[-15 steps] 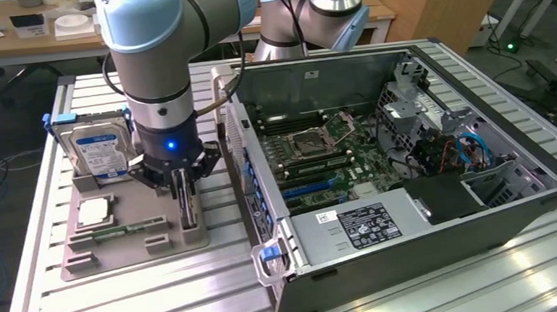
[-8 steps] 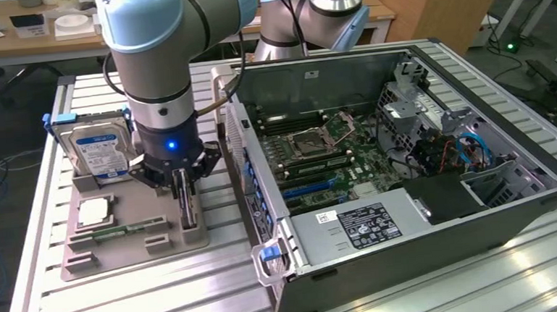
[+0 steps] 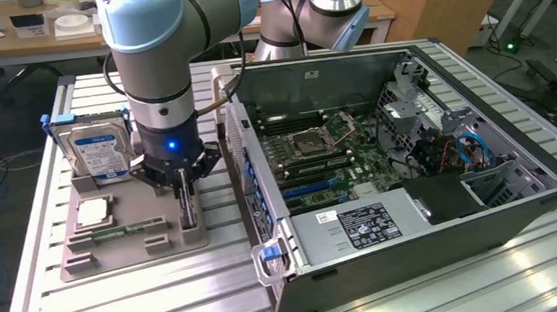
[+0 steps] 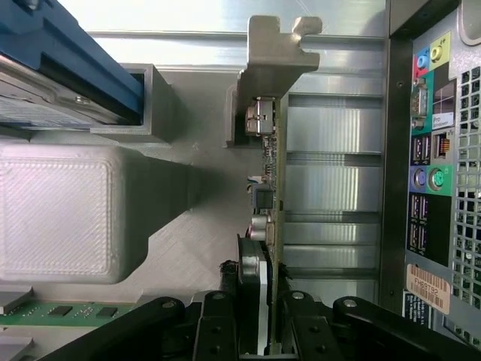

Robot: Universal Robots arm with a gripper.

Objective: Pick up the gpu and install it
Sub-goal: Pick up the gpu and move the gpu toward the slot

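Note:
The gpu (image 4: 272, 150) stands on edge in its slot of the grey holder tray (image 3: 120, 256), seen edge-on in the wrist view with its pale metal bracket (image 4: 274, 53) at the far end. My gripper (image 4: 259, 331) straddles the card's near end. Its black fingers (image 4: 218, 331) lie against both faces with no gap showing. In the exterior view the gripper (image 3: 184, 187) reaches straight down onto the gpu (image 3: 187, 212) at the tray's edge nearest the open computer case (image 3: 405, 155). The card rests in the tray.
On the tray stand a silver hard drive with a blue label (image 3: 99, 152), a processor chip (image 3: 93, 211) and a green memory stick (image 3: 118, 231). The case's rear port panel (image 4: 432, 150) runs close beside the card. The motherboard (image 3: 327, 160) lies exposed inside the case.

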